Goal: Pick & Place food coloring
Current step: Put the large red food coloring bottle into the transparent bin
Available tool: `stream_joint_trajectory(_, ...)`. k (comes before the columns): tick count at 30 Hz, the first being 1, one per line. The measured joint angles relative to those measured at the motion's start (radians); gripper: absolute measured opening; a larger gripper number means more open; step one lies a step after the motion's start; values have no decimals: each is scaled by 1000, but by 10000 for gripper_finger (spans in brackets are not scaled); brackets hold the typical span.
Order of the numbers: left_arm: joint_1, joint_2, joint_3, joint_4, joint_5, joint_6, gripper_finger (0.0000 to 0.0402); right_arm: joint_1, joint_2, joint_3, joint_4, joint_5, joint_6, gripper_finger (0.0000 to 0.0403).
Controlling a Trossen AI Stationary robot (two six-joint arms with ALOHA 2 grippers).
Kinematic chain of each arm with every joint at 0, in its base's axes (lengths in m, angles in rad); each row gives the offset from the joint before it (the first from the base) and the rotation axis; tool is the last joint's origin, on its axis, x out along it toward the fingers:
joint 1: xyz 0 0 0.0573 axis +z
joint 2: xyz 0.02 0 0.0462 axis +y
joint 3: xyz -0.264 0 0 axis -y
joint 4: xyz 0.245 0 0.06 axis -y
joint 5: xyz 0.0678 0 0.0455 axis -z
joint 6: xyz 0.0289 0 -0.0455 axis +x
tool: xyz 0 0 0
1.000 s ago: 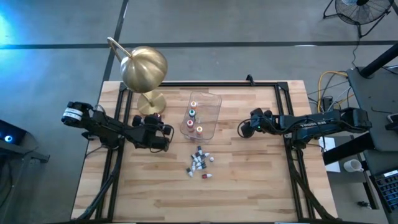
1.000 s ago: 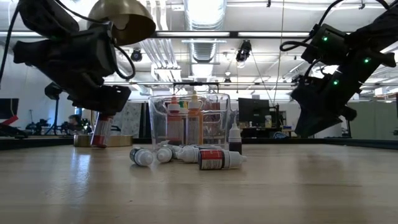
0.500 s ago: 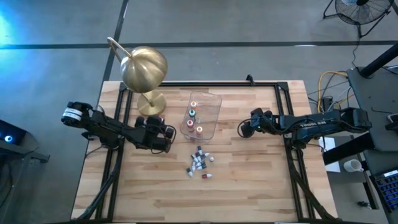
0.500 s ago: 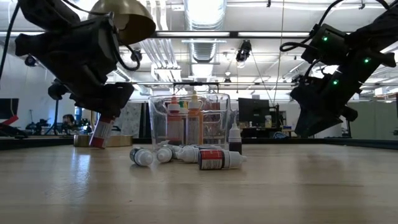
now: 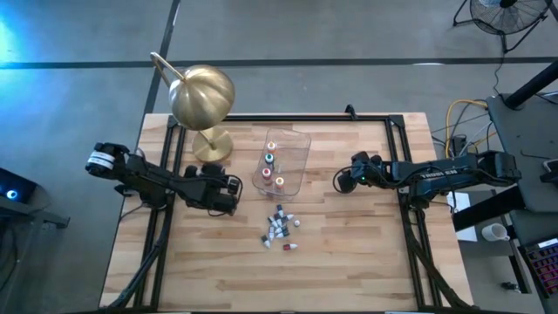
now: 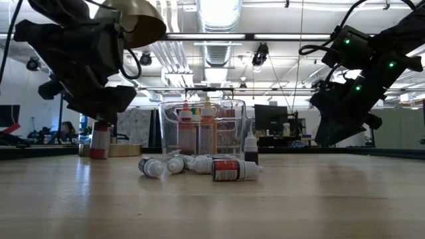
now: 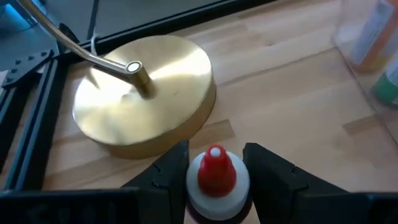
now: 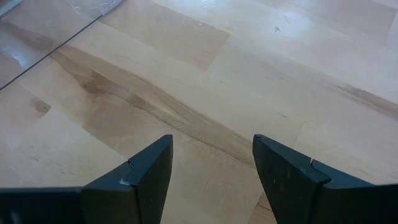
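Shifted slightly away from the clear tub (image 5: pixel 282 162) since a second ago: left tool (image 5: pixel 228 185), with the red-capped bottle (image 7: pixel 216 177) now brought upright from its earlier tilt and carried lower, close to the tabletop (image 5: pixel 349 253) beside the lamp base (image 7: pixel 146 92). Left tool noted closed on that bottle, fingers (image 7: pixel 171 171) pressed against either side below the cap. Right tool (image 8: pixel 211 163) recorded idle on the far side of the tub from the lamp, held above bare wood, fingers spread wide with nothing between them.

Remaining food coloring: four bottles (image 5: pixel 273 159) standing upright inside the tub; a loose cluster (image 5: pixel 280 228) lying on its side on the tabletop just in front of the tub, well apart from the lamp.

Risks judged: bottle held beside the lamp rather than over the tub, so a release there would leave it outside the container. Grip set near the neck, so a tip or slip possible on any quick swing. Lamp stem (image 7: pixel 81 46) and dome (image 5: pixel 202 96) close by the left arm; contact likely on a careless lift. Tub wall to be cleared before lowering. Scattered bottles prone to rolling if nudged.
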Motion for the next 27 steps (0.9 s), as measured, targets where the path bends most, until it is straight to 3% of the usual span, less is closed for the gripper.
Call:
stream_joint_trajectory(18, -28, -75, 7, -104, 120, -155, 123, 0, 0, 0, 0, 2, 3, 215)
stream_joint_trajectory(27, -28, -83, 7, -112, 167, -169, 184, 0, 0, 0, 0, 3, 8, 215)
